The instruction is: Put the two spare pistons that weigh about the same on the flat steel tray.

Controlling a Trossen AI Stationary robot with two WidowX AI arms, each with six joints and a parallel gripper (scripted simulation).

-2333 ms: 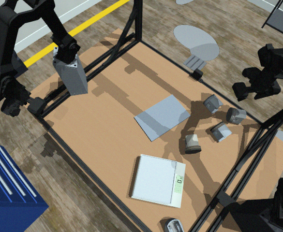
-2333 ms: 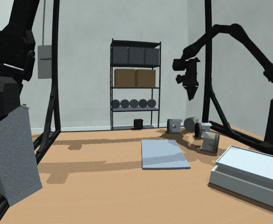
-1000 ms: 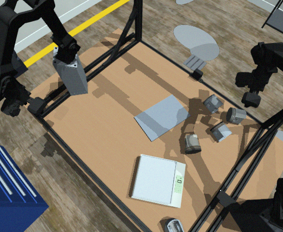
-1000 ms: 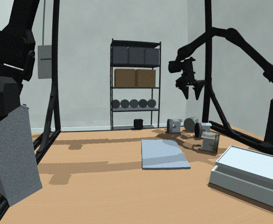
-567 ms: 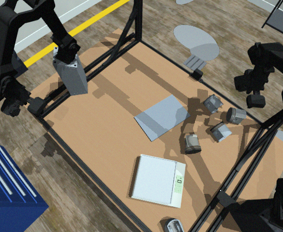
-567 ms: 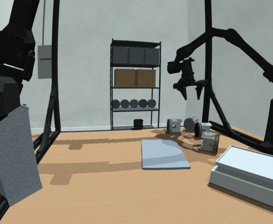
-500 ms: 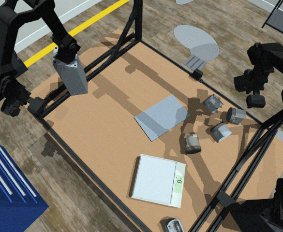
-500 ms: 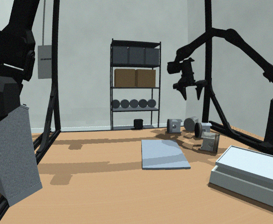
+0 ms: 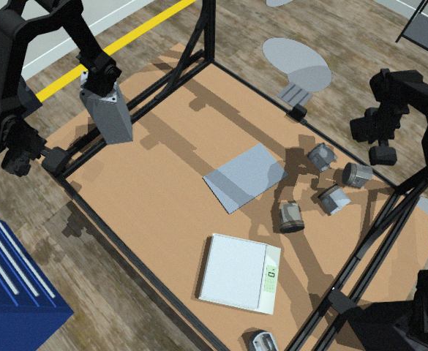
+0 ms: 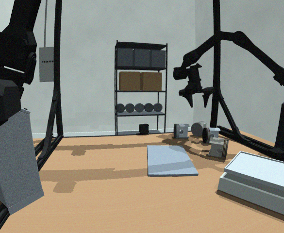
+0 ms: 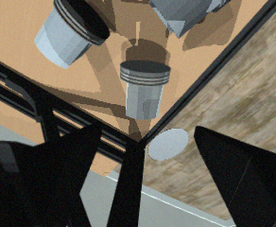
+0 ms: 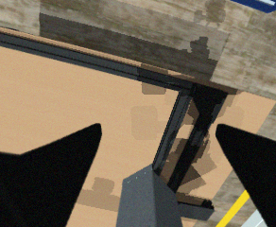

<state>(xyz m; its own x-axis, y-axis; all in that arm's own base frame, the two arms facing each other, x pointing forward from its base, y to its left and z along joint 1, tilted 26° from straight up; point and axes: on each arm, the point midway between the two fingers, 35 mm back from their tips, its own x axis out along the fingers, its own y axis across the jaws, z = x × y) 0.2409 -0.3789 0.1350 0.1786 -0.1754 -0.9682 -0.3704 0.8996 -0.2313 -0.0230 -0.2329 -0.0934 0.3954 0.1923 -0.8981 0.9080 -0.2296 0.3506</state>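
The flat steel tray [image 9: 243, 177] [image 10: 170, 160] lies flat mid-bench with nothing on it. Several grey pistons lie beside it near the bench corner, apart from the tray: one [image 9: 321, 155] [image 10: 181, 130], another [image 9: 357, 175] [image 10: 198, 128] [image 11: 144, 90], a third [image 9: 333, 199] [image 10: 210, 134] [image 11: 72, 30], and one standing [image 9: 291, 216] [image 10: 219, 147]. One more piston [image 9: 263, 341] lies alone at the bench's near edge, past the scale. My left gripper [image 9: 380, 145] [image 10: 197, 100] [image 11: 148, 130] is open and empty, high over the bench edge by the cluster. My right gripper [image 12: 158, 129] is open and empty, high over the opposite corner.
A white scale [image 9: 240, 272] [image 10: 259, 175] sits on the bench near the tray. A grey box [image 9: 106, 113] [image 10: 11, 162] [image 12: 149, 203] stands under a black arm near the far corner. Black frame rails [image 9: 130, 260] border the bench.
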